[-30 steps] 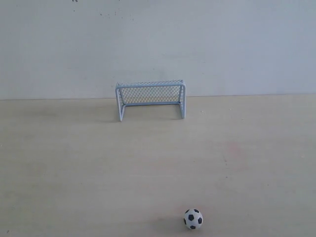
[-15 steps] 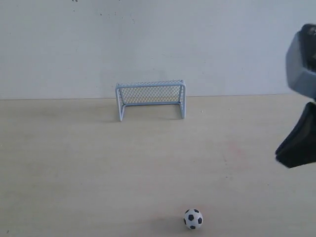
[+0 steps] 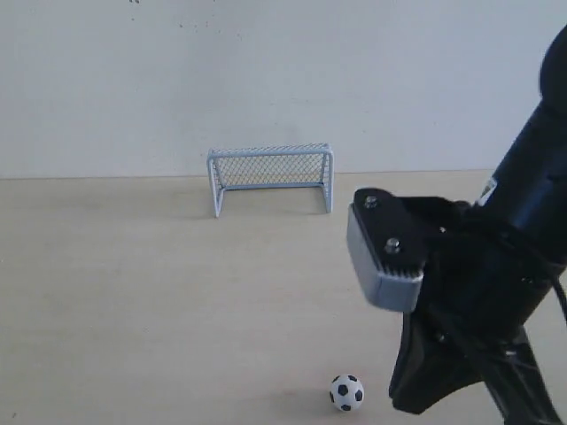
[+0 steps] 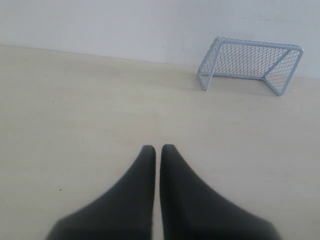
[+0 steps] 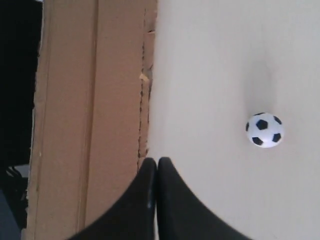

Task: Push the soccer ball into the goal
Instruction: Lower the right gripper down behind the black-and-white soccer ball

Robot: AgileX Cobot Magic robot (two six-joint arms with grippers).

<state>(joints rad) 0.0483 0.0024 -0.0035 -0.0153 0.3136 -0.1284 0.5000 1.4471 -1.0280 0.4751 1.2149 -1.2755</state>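
The soccer ball [image 3: 346, 392] rests on the pale tabletop near the front edge, and also shows in the right wrist view as the ball [image 5: 264, 130]. The goal [image 3: 270, 153] stands far back by the wall, its mouth facing forward; the left wrist view shows the goal [image 4: 247, 60] too. My right gripper [image 3: 400, 400] hangs just right of the ball, apart from it, and its jaws are shut with nothing between them [image 5: 156, 160]. Over bare table, my left gripper [image 4: 157, 147] is shut and empty. It is out of the exterior view.
The bulky right arm [image 3: 478, 292] fills the lower right of the exterior view. A brown cardboard strip [image 5: 95, 100] runs along the table's edge close to the right gripper. A plain white wall [image 3: 283, 80] stands behind the goal.
The right arm has swung in from the right edge, leftward and down, until its gripper sits beside the ball. Ball and goal have not moved.
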